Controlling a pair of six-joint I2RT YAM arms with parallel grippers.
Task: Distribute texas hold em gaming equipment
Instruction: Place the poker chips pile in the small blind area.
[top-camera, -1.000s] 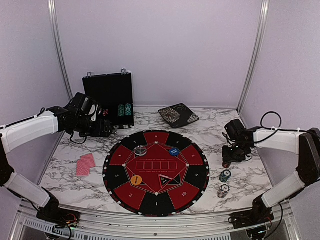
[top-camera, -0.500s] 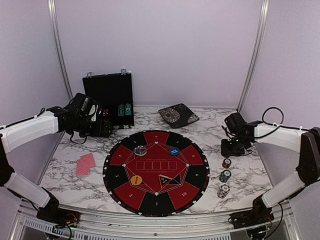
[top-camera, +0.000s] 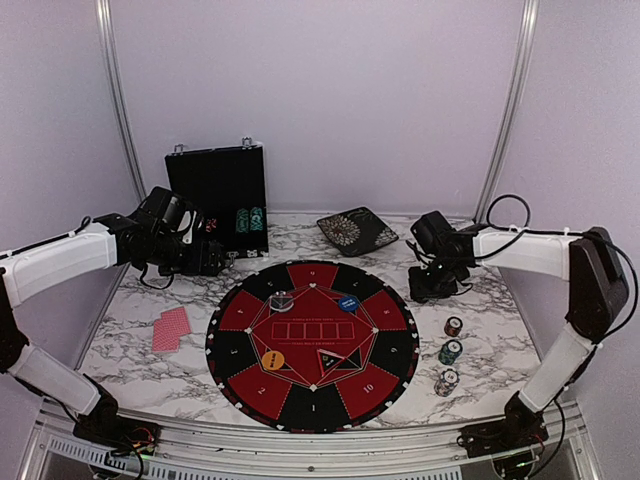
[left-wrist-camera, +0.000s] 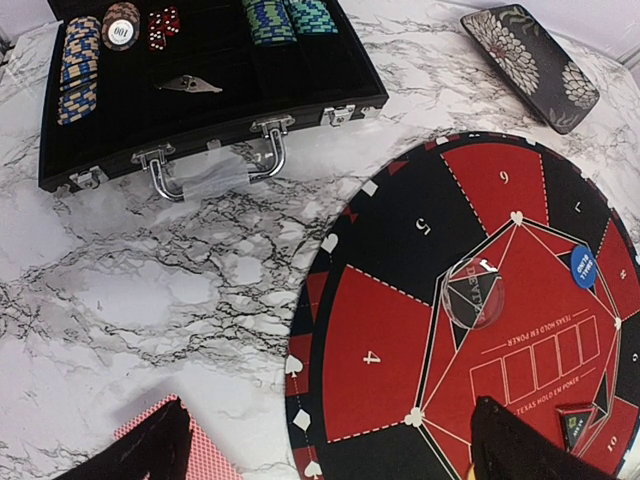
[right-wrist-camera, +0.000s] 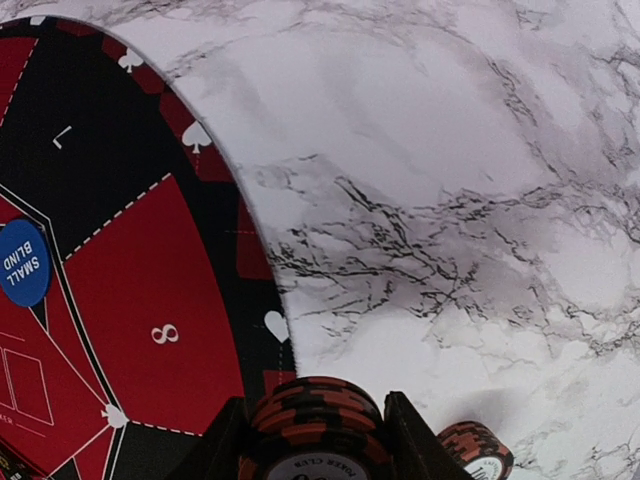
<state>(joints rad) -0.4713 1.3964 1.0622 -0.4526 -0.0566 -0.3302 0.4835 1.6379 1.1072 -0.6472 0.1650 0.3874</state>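
Note:
My right gripper hangs just off the round mat's right rim, shut on a short stack of red-and-black poker chips. Three more chip stacks stand on the marble to the right: red, green and white-black. On the mat lie a clear disc, a blue disc and an orange disc. Red-backed cards lie left of the mat. My left gripper hovers open in front of the case, holding nothing; its wrist view shows the cards by its left finger.
The black hinged case stands open at the back left with chips and red dice inside. A dark patterned tray lies at the back centre. Walls close in the table on three sides.
My right gripper has risen from the red chip stack at the right and moved left and back to the mat's edge with chips in it. The left arm has not moved.

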